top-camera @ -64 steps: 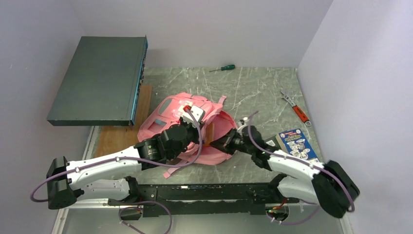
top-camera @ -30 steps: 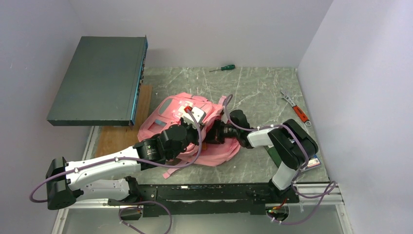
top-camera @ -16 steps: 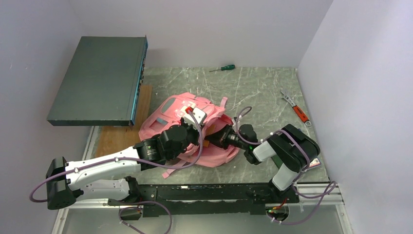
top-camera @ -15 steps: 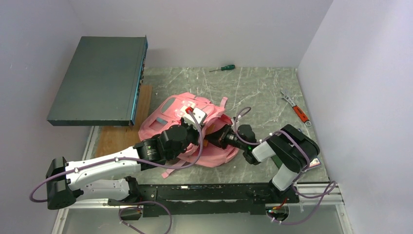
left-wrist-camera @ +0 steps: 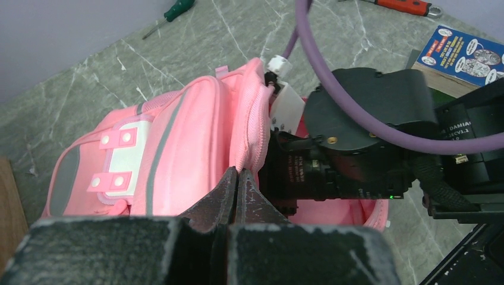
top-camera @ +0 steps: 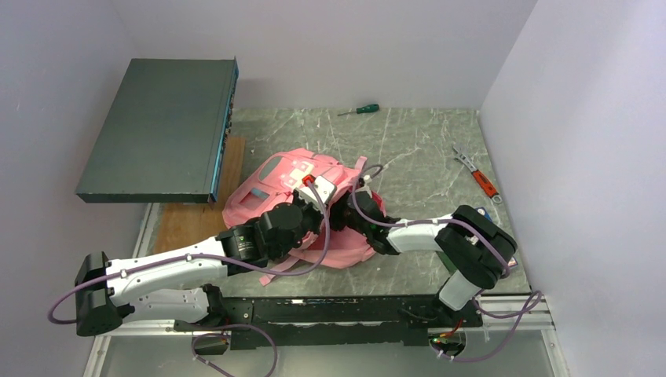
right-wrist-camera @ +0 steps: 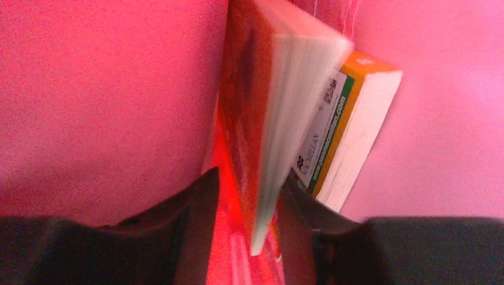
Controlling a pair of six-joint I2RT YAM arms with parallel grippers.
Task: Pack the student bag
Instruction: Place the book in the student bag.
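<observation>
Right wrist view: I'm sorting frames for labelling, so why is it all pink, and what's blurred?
Right wrist view: the camera is inside the student bag, so the fabric tints everything pink-red; the nearer book is smeared, the orange-edged book behind it sharper, the right gripper dark and soft. Left wrist view: bag crisp. Top external view: evenly lit, sharp.

Seen from above, the right arm's tip is lost inside the opening of the student bag (top-camera: 236,214). The same arm covers most of a blue booklet (left-wrist-camera: 460,53), which the left wrist view cuts at its edge. In the right wrist view, the thin book (right-wrist-camera: 273,119) between the fingers of the right end effector (right-wrist-camera: 248,205) is smeared and unreadable. Whether they press it cannot be told. It hides part of a thicker orange-edged book (right-wrist-camera: 356,136).
</observation>
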